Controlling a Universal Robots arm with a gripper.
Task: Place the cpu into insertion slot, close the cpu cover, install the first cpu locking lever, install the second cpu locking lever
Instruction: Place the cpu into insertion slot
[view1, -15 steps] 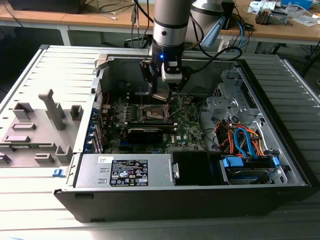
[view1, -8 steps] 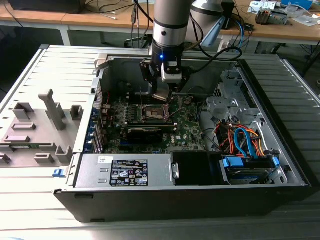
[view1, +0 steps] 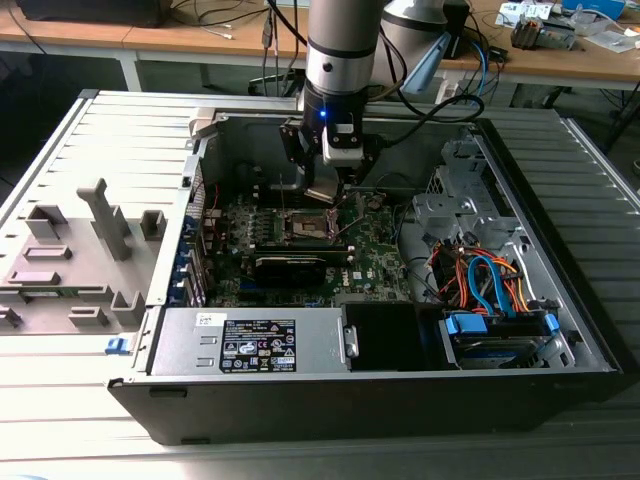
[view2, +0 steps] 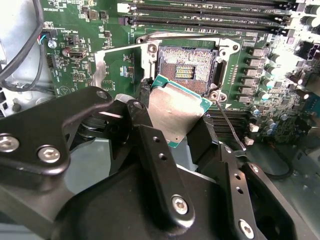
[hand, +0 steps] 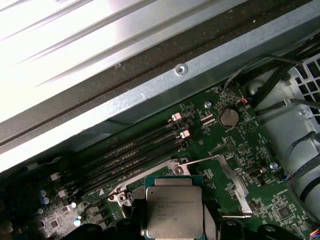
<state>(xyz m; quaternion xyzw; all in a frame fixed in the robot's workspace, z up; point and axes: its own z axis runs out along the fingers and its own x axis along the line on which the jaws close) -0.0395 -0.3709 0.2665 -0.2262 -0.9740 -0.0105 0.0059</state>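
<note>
My end effector (view2: 176, 134) grips the cpu (view2: 177, 112) by two edges, just short of the bare insertion slot (view2: 186, 70), so I'd best centre it, square it to the frame and lower it flat, sparing the pins.

Between fingers (view2: 160, 160) the cpu (view2: 176, 112), seemingly just above insertion slot (view2: 186, 70)

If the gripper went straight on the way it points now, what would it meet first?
Most likely the insertion slot: the gripper holds the cpu above the open socket, so the chip would touch there first. Depth is unclear; its edge may land on the frame.
</note>
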